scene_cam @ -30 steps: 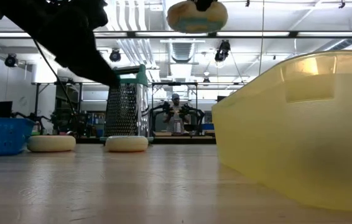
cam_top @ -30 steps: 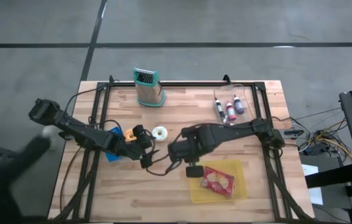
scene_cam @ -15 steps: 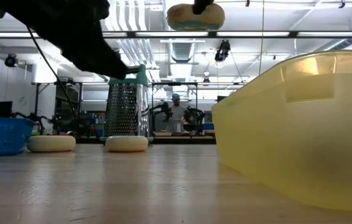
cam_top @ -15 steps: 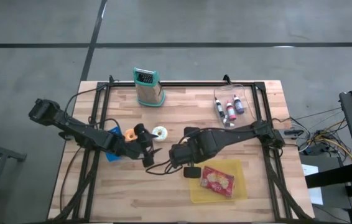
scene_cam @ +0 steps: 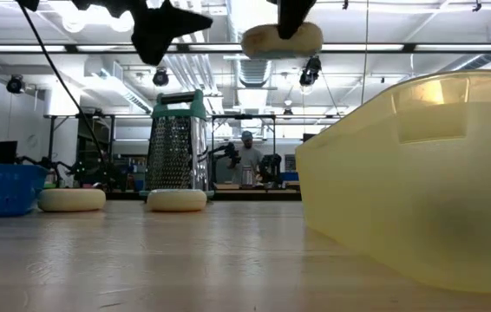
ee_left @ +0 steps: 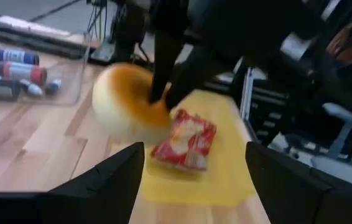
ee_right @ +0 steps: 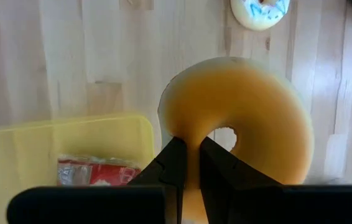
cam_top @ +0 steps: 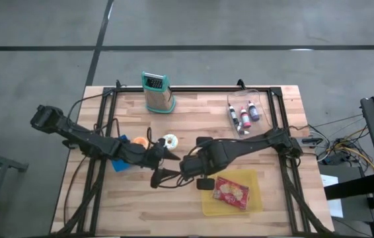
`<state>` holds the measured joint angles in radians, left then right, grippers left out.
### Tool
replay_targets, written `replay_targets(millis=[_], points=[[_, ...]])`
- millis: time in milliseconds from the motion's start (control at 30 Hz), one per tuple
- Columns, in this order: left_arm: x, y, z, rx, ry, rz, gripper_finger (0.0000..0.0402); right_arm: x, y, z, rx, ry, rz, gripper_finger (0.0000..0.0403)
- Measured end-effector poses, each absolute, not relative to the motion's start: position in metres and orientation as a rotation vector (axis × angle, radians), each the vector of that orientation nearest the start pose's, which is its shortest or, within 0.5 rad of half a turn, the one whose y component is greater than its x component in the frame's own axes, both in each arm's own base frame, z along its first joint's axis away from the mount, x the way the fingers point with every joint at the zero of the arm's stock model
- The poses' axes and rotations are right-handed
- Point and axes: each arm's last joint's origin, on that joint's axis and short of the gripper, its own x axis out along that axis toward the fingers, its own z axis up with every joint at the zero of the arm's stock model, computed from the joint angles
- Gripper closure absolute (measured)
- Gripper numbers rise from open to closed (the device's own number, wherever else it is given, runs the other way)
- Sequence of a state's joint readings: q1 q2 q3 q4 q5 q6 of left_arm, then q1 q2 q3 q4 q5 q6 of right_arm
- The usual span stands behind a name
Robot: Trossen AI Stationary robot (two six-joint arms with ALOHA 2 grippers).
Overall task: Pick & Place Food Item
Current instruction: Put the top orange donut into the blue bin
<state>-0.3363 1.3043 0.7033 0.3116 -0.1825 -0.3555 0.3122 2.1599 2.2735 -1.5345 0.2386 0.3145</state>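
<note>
My right gripper (ee_right: 191,155) is shut on a tan glazed doughnut (ee_right: 257,118) and holds it high above the table; the doughnut also shows in the low view (scene_cam: 282,41) and in the left wrist view (ee_left: 126,99). In the high view my right arm (cam_top: 197,162) hides it. My left gripper (cam_top: 164,167) is open and empty just left of it, and is raised too (scene_cam: 167,22). A yellow tray (cam_top: 253,201) holding a red snack packet (cam_top: 232,192) lies near the front. A white doughnut with blue frosting (cam_top: 170,141) lies flat on the table. My right gripper pinches the doughnut's ring beside its hole (ee_right: 188,124) between its two fingers. The fingers come from above and point down. The doughnut is lifted clear of the table and hangs roughly level below the fingers (scene_cam: 293,13).
A metal grater with a teal top (cam_top: 158,92) stands at the far edge. A clear box of markers (cam_top: 245,114) sits at the far right. A blue basket (cam_top: 119,162) and an orange item (cam_top: 139,142) lie under my left arm. Two pale doughnuts (scene_cam: 72,199) (scene_cam: 176,200) show in the low view.
My left gripper has risen and gone a little toward the table's right edge, closer to the held doughnut. My right gripper has dipped slightly with the doughnut, which now sits a little lower in the low view.
</note>
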Motion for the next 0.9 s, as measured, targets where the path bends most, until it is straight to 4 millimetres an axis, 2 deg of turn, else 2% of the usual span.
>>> replay_targets(millis=[300, 633, 900], points=[[0.273, -0.064, 0.243, -0.440, 0.286, -0.075, 0.0115, 0.399, 0.122, 0.299, -0.176, 1.414, -0.139, 0.0374], [0.285, -0.047, 0.232, -0.511, 0.326, -0.137, 0.0115, 0.400, 0.120, 0.302, -0.244, 1.378, -0.178, 0.0374], [0.288, -0.033, 0.230, -0.513, 0.314, -0.092, 0.0115, 0.400, 0.120, 0.302, -0.244, 1.376, -0.175, 0.0374]])
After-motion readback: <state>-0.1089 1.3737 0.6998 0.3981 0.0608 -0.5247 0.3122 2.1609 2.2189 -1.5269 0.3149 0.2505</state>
